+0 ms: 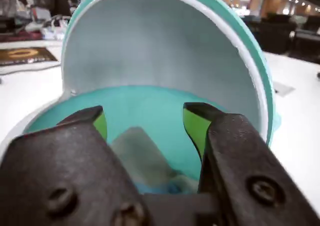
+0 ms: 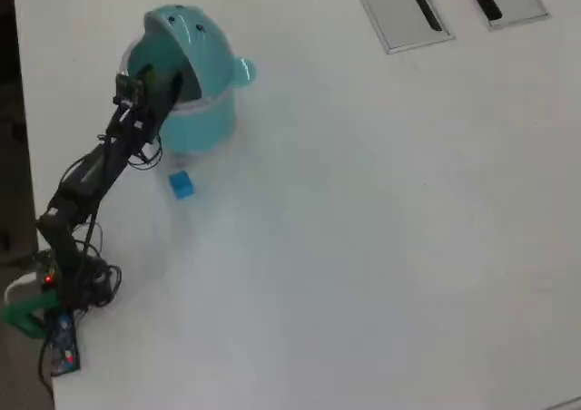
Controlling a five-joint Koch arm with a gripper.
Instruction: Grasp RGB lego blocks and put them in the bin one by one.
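The teal bin (image 2: 201, 124) stands at the table's upper left in the overhead view, its domed lid (image 1: 160, 41) flipped up. My gripper (image 1: 145, 113) hangs over the bin's open mouth, open, its green-padded fingers (image 1: 195, 128) wide apart with nothing between them. In the overhead view the gripper (image 2: 152, 79) sits at the bin's left rim. A blue lego block (image 2: 182, 185) lies on the table just below the bin, beside the arm. Inside the bin, a blurred grey shape (image 1: 145, 156) with a bluish patch shows at the bottom; what it is cannot be told.
Two flat grey slotted plates (image 2: 399, 11) lie at the table's top right edge in the overhead view. The arm's base and cables (image 2: 54, 292) sit at the left edge. Cluttered desks (image 1: 30, 26) show in the background of the wrist view.
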